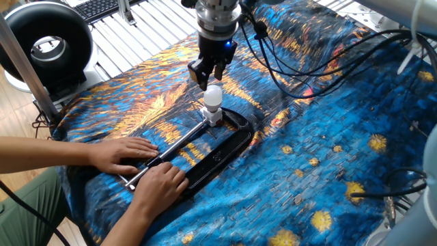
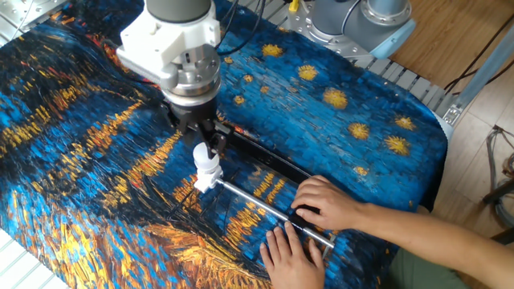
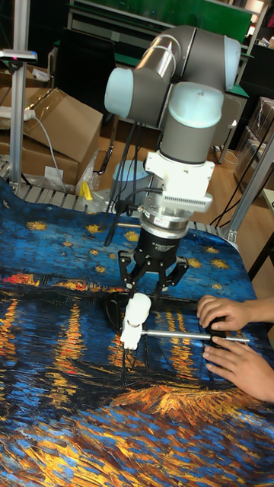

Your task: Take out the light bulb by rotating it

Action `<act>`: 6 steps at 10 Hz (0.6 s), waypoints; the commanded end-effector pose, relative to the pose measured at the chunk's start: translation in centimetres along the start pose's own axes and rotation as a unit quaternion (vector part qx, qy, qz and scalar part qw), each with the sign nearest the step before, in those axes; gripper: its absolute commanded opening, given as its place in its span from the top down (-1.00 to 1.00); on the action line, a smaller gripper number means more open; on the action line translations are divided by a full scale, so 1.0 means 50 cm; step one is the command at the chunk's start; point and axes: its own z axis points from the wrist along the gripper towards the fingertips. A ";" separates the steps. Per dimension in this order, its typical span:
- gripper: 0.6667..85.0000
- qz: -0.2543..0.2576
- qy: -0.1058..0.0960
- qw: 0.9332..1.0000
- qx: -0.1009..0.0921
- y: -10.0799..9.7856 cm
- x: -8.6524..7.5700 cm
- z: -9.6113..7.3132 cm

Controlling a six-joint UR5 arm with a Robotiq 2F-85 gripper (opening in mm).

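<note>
The light bulb (image 1: 214, 96) (image 2: 204, 155) (image 3: 139, 307) is a small white globe standing in a white socket (image 1: 215, 117) (image 2: 204, 181) (image 3: 129, 335) at the end of a metal rod (image 1: 179, 143) (image 2: 265, 209). It leans slightly in the tall fixed view. My gripper (image 1: 205, 74) (image 2: 206, 132) (image 3: 154, 281) hangs just above the bulb's top. Its fingers are spread open and hold nothing. The bulb is free of the fingers.
Two human hands (image 1: 130, 157) (image 2: 321, 205) (image 3: 228, 316) press the rod's other end onto a black frame (image 1: 225, 147) lying on the blue-and-orange painted cloth (image 1: 328, 157). A black fan (image 1: 44, 44) stands at the far left. Cables (image 1: 307, 61) trail from the arm.
</note>
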 end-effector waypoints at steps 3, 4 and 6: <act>-0.18 -0.002 0.010 1.000 0.002 -0.001 -0.018 0.034; -0.18 -0.001 0.012 1.000 0.001 -0.001 -0.016 0.034; -0.18 -0.002 0.015 1.000 -0.006 0.003 -0.006 0.036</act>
